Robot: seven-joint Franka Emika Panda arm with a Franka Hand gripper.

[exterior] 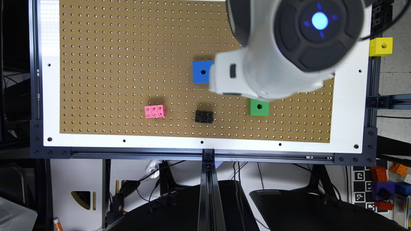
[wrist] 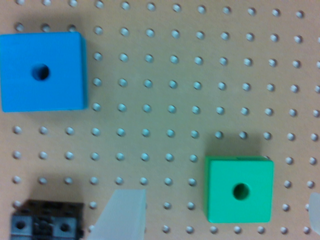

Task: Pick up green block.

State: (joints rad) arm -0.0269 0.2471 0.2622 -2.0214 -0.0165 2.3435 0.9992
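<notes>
Exterior view: brown pegboard [exterior: 128,64], matte, dotted with an even grid of holes, framed in white. Green block [exterior: 259,107] flat on it near the exterior view's right, a smooth plain cube with a round dark hole up top; no long axis, sides square to the hole rows. Partly overhung by the glossy white arm [exterior: 273,64]. Blue cube [exterior: 201,72] beyond, its right edge hidden by the arm; studded black brick [exterior: 204,116] toward the exterior view's left of the green one, pink studded brick [exterior: 155,111] farther that way. Yellow cube [exterior: 381,47] off the board on the frame. Bare board on the block's near side and to the exterior view's right.

Wrist view: green block [wrist: 240,188] flat, hole facing the camera, edges parallel to the peg rows. Gripper [wrist: 217,215] spread apart, one pale translucent finger [wrist: 122,215] and what seems, blurred at the frame edge, to be the other either side of the block, neither touching. Blue cube [wrist: 42,71] well apart; black brick [wrist: 46,220] just beside the near finger. Open pegboard [wrist: 200,75] all round the block.
</notes>
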